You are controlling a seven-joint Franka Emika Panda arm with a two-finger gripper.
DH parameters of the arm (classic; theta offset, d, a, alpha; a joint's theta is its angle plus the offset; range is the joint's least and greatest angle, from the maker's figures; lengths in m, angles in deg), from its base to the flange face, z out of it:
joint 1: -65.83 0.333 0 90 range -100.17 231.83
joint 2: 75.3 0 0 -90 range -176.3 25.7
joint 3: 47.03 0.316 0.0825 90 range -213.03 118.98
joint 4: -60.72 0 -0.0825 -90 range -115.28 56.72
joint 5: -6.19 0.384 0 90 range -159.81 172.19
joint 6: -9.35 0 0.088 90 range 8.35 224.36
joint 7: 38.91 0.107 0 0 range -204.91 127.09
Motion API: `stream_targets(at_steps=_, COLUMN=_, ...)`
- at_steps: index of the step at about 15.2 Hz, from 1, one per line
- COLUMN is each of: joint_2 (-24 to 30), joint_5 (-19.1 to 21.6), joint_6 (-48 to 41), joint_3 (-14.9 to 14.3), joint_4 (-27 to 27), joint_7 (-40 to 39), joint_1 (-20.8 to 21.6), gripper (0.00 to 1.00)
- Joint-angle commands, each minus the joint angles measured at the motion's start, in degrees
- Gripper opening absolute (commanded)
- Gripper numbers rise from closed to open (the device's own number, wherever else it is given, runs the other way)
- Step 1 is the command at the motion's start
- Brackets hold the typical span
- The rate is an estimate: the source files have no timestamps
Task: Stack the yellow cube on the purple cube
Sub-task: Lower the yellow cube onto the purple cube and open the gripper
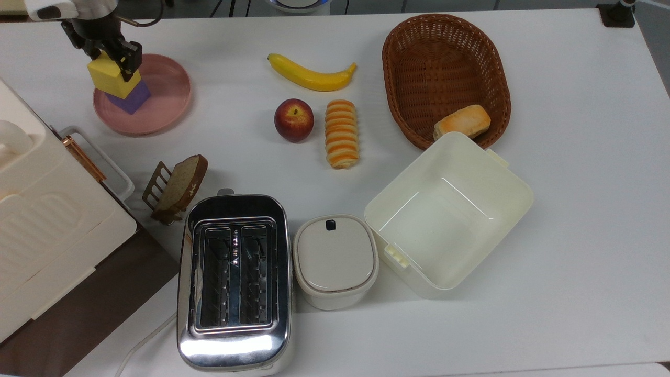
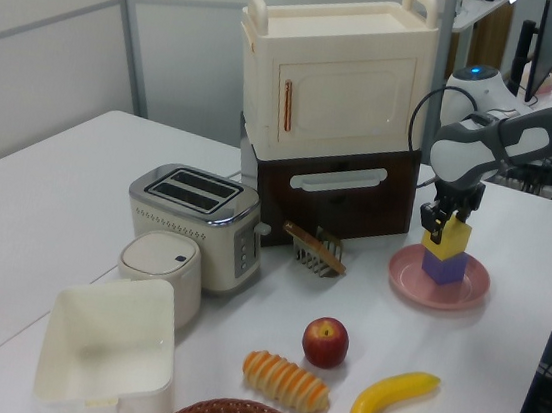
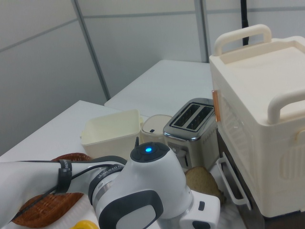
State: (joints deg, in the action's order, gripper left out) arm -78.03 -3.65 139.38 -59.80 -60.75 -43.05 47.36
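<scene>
2 cubes are what matter here, and both sit at the pink plate (image 1: 162,99) in the top view's upper left corner. The yellow cube (image 1: 107,78) is pinched between the 2 fingers of the gripper (image 1: 107,56), one dark finger (image 1: 131,57) down each side of it, and it sits right on top of the purple cube (image 1: 132,99). In the left view the yellow cube (image 2: 450,238) looks like it's touching the purple cube (image 2: 444,267) and lined up pretty squarely, though I can't tell for sure if its full weight is resting there. The purple one stands on the plate (image 2: 462,290), toward the top view's left half of it. The arm (image 2: 495,143) reaches in from the left view's right, with the gripper (image 2: 445,224) pointing straight down. Rest of the table: a banana (image 1: 311,76), an apple (image 1: 293,119) and a striped bread roll (image 1: 341,133) near the middle, a wicker basket (image 1: 419,78) with a bun (image 1: 462,121) in it, an open cream box (image 1: 450,209), a small lidded container (image 1: 335,259), a toaster (image 1: 233,280), and a slice of bread in a little rack (image 1: 178,186). A cream and brown cabinet (image 2: 332,123) stands behind the plate in the left view.
</scene>
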Motion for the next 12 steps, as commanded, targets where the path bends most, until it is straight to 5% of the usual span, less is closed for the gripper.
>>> stream_targets(at_steps=1, joint_2=-0.96, joint_5=1.22, joint_6=1.01, joint_3=-0.94, joint_4=0.27, joint_7=-0.78, joint_1=1.76, gripper=1.0)
stream_targets(at_steps=10, joint_2=0.18, joint_5=1.14, joint_6=0.23, joint_3=-0.51, joint_4=0.36, joint_7=1.58, joint_1=1.86, gripper=1.0)
stream_targets(at_steps=12, joint_2=5.34, joint_5=0.18, joint_6=-4.14, joint_3=1.51, joint_4=0.79, joint_7=4.04, joint_1=-0.33, gripper=1.0)
